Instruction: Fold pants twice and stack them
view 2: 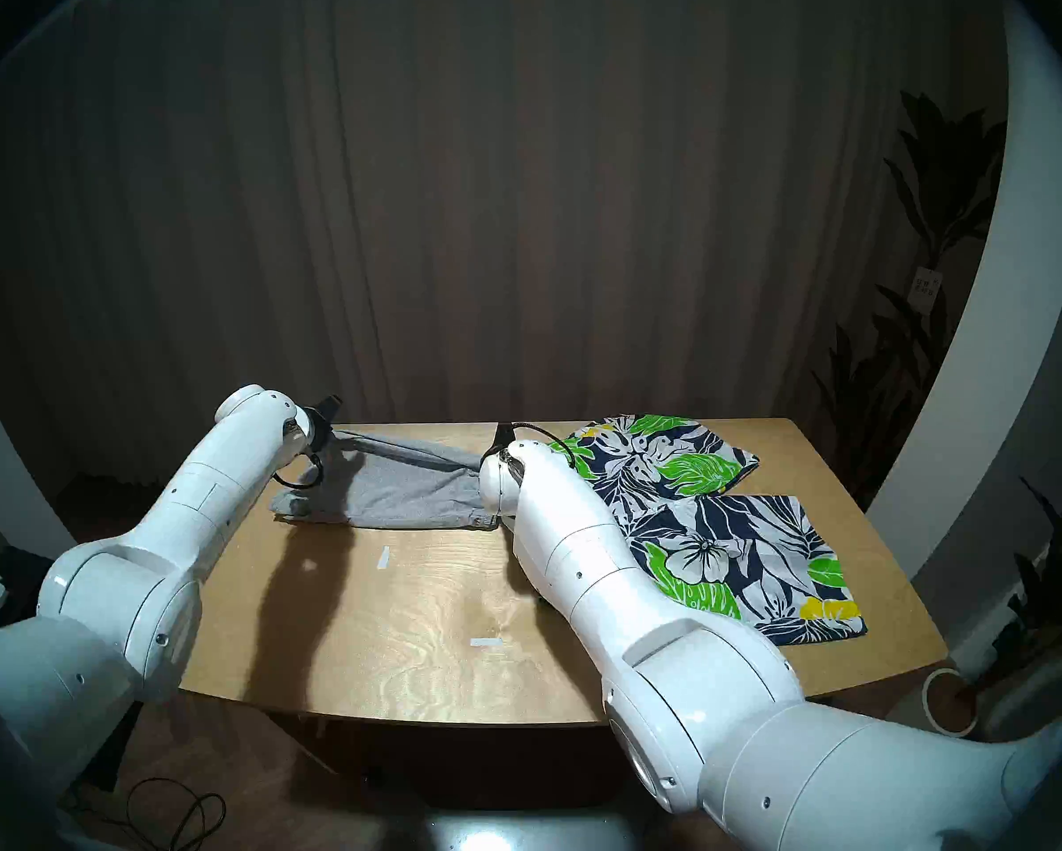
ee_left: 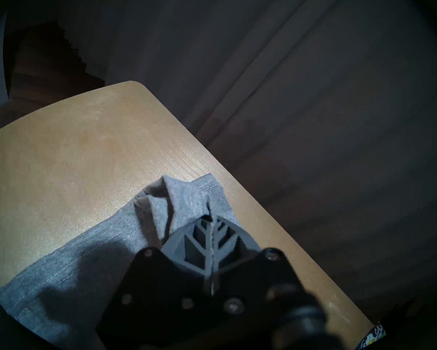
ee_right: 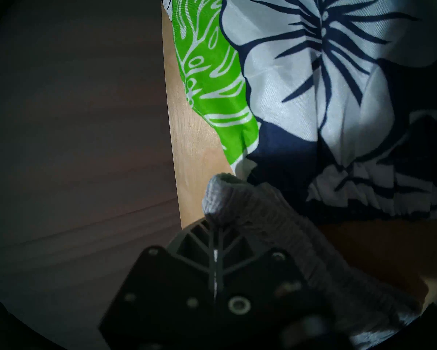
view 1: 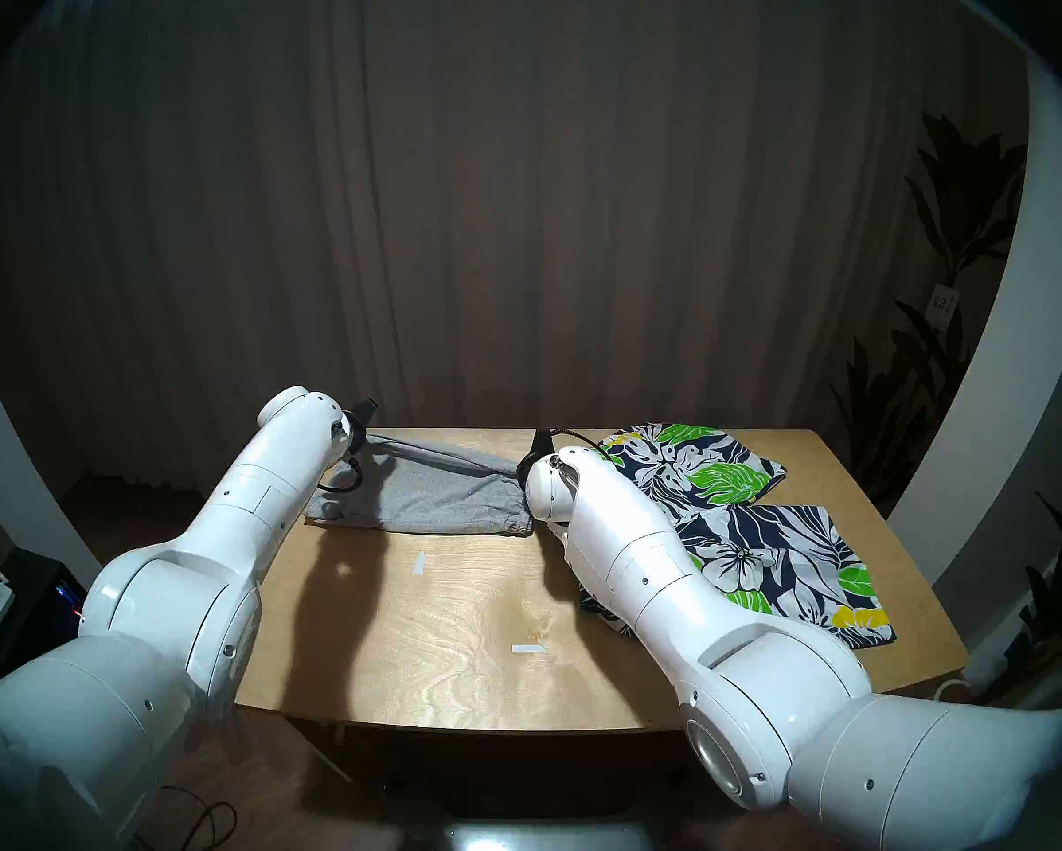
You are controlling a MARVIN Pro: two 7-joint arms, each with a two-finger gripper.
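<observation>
1. You can see the grey shorts (view 1: 430,493) on the far left part of the tabletop (view 1: 455,635). They are soft, knitted cloth with tiny flecks. The far edge is lifted and pulled into a tight line between the two arms. The near part lies flat, with a bunched stretchy band at its near right corner.

2. Your left gripper (ee_left: 212,220) has its jaws pressed together on a crumpled corner of the grey shorts, near the far left rounded corner of the tabletop. The fingers (ee_left: 197,246) are grey plastic with a leaf-like rib pattern.

3. Your right gripper (ee_right: 215,224) also has its jaws pressed together. It pinches a thick, ribbed roll of the grey shorts, close to the far edge of the tabletop.

4. The flowery shorts (view 1: 756,536) lie spread out on the right side of the tabletop. The cloth is smooth and thin, dark blue with big white flowers, bright green leaves and a bit of yellow. Their left edge sits just beside the right gripper.

5. The tabletop is pale wood with wavy grain. Two small white tape strips (view 1: 528,648) sit on its bare near part.

6. A dark curtain (view 1: 516,186) with long folds hangs behind.
</observation>
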